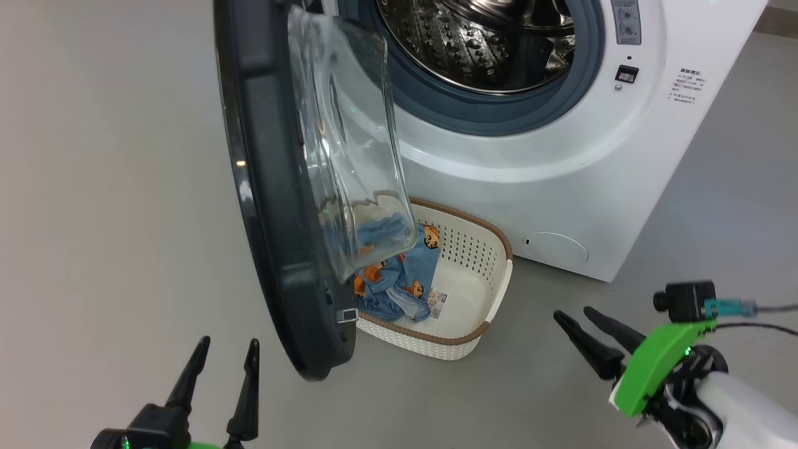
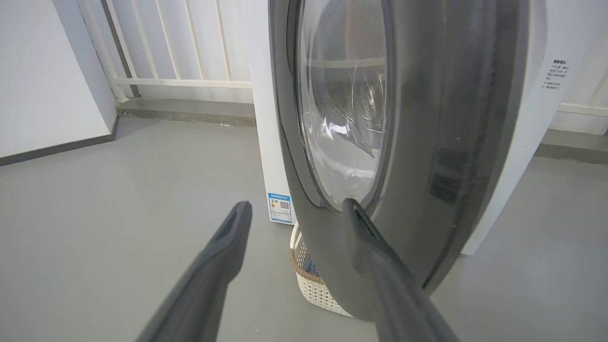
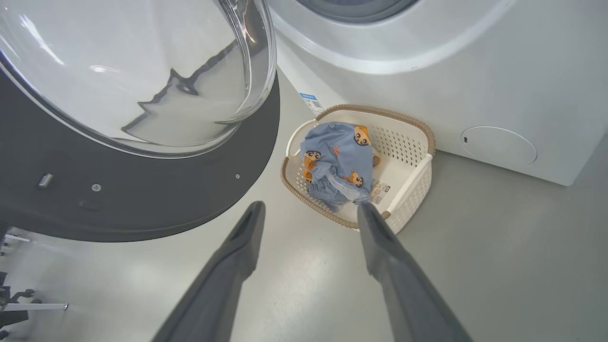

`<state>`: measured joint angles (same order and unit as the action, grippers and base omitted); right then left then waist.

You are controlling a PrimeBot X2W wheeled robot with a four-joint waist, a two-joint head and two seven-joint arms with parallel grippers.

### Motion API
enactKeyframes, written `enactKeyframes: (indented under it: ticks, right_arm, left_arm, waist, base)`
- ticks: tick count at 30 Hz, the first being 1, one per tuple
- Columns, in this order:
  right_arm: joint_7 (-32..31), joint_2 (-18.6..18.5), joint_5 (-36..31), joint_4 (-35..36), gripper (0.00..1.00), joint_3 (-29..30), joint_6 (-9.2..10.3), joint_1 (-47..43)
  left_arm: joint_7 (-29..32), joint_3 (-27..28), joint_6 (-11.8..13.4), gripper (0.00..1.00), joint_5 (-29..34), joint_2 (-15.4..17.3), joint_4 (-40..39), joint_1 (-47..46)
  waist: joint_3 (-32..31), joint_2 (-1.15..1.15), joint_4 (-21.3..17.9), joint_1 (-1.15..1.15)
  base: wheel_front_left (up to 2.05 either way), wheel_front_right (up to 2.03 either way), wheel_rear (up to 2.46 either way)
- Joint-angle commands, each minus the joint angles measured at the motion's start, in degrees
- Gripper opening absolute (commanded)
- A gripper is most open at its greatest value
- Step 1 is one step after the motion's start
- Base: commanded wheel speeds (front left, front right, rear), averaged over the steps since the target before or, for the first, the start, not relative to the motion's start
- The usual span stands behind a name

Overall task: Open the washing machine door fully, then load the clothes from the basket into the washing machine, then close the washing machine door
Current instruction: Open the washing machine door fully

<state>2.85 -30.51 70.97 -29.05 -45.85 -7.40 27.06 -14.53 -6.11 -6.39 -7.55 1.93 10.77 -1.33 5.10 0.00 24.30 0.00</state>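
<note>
The washing machine (image 1: 561, 162) stands ahead with its steel drum (image 1: 480, 37) exposed. Its door (image 1: 274, 206) hangs swung out to the left, black rim toward me and glass bowl (image 1: 349, 156) bulging right. Below the door sits the basket (image 1: 474, 249) on the floor, and the blue printed clothes (image 1: 399, 287) lie in its left half. My left gripper (image 1: 229, 349) is open, low and just left of the door's bottom edge. My right gripper (image 1: 576, 316) is open to the right of the basket, its fingers (image 3: 380, 237) aimed at the clothes (image 3: 339, 161).
Grey floor (image 1: 112, 187) spreads to the left of the door and in front of the basket. A white railing (image 2: 180, 42) and a wall run behind the machine in the left wrist view. A round lower flap (image 1: 555, 246) sits on the machine's front.
</note>
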Motion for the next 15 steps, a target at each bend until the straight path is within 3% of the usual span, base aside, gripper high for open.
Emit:
enactKeyframes:
  ticks: [1,5,8,15]
  right_arm:
    - [2.3,-0.9,-1.5,0.3,1.0,-1.2,-0.09,-1.2]
    - [9.9,-1.4,-6.3,-2.3,1.0,-4.5,-0.09,-0.8]
    - [11.9,-0.8,-9.2,-3.8,1.0,-4.2,-0.09,-0.7]
    - [12.1,2.6,-24.5,0.5,1.0,11.2,-0.09,-6.0]
  left_arm:
    - [-0.5,1.9,-0.4,1.0,0.9,0.9,-1.0,-0.2]
    - [-0.5,2.2,-0.5,1.0,1.0,0.9,-0.9,0.2]
    - [-0.5,2.3,-0.6,1.0,1.2,0.9,-0.9,0.4]
    - [-0.5,2.6,-0.7,1.0,1.3,0.9,-1.1,0.7]
  waist:
    - [-0.2,0.0,0.0,0.0]
    - [-0.7,0.0,-0.1,0.0]
    - [-1.0,0.0,-0.2,0.0]
    - [-1.2,0.0,-0.4,0.0]
  base:
    - [0.0,0.0,0.0]
    - [0.0,0.0,0.0]
    - [0.0,0.0,0.0]
    - [0.0,0.0,0.0]
